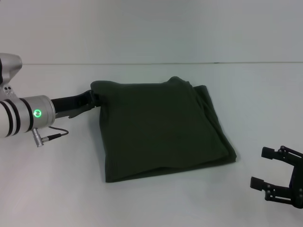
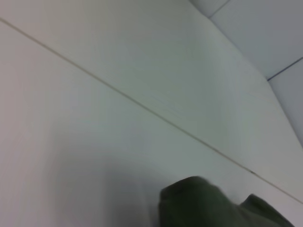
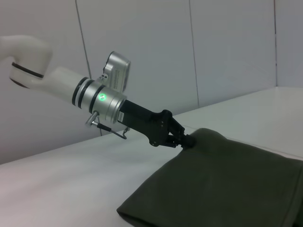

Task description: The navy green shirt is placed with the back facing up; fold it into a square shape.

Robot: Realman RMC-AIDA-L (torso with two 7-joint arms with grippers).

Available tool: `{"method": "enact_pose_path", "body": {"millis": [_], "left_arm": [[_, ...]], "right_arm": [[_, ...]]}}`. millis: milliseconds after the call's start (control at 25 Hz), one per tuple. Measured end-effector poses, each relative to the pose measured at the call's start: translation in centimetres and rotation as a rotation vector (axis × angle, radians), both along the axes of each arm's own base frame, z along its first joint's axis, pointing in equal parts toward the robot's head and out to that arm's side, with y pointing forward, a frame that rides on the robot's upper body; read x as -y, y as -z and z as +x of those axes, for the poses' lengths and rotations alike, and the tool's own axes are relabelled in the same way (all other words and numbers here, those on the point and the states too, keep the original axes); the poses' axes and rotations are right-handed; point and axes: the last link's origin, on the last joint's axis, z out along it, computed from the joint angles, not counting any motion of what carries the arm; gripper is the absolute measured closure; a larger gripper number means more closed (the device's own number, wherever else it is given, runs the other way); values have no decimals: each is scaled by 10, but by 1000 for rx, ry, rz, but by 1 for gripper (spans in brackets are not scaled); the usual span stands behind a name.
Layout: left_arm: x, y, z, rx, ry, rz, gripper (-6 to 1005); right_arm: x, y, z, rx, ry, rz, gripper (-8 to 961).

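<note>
- Head view: the navy green shirt [image 1: 161,127] lies folded on the white table [image 1: 57,189], plain side up, in a roughly square shape with layered edges showing along the side away from the left hand.
- Head view: left hand [image 1: 94,98] sits at the shirt's far corner on the robot's left, black fingers closed on the cloth there; that corner is bunched and slightly raised where it meets the hand. The silver wrist with a green light [image 1: 37,113] and a thin cable [image 1: 52,135] trail behind the hand, off the shirt.
- Head view: right hand [image 1: 270,170] is well apart from the shirt, on the robot's right and nearer the robot than the near shirt edge; its black fingers stand spread with a clear gap, holding nothing.
- Left wrist view: only a rounded lump of the shirt [image 2: 199,203] shows just ahead of the camera, resting over the table [image 2: 71,142]; the left hand's own fingers are out of the picture.
- Right wrist view: the left hand [image 3: 187,140] is seen farther off, its fingers pinched on the shirt [image 3: 227,184] corner, which is lifted to a peak at the hand; from there the cloth slopes down to the table [image 3: 71,179] and lies flat.
</note>
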Motion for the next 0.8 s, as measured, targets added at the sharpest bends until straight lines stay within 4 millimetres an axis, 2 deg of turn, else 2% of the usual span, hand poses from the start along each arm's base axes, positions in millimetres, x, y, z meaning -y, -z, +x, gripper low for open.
{"method": "enact_pose_path", "body": {"millis": [200, 320, 480, 640, 800], "left_arm": [[8, 1, 0, -11, 94, 28, 897], [14, -2, 2, -7, 150, 34, 788], [28, -19, 3, 11, 267, 88, 627], [58, -42, 9, 1, 515, 200, 448], [96, -56, 8, -42, 767, 283, 321]], "right_arm": [[-1, 1, -2, -7, -4, 0, 49], [-3, 1, -3, -12, -4, 7, 49], [-7, 1, -5, -23, -3, 15, 49], [-10, 0, -7, -61, 9, 59, 48], [-16, -3, -10, -96, 18, 105, 48]]}}
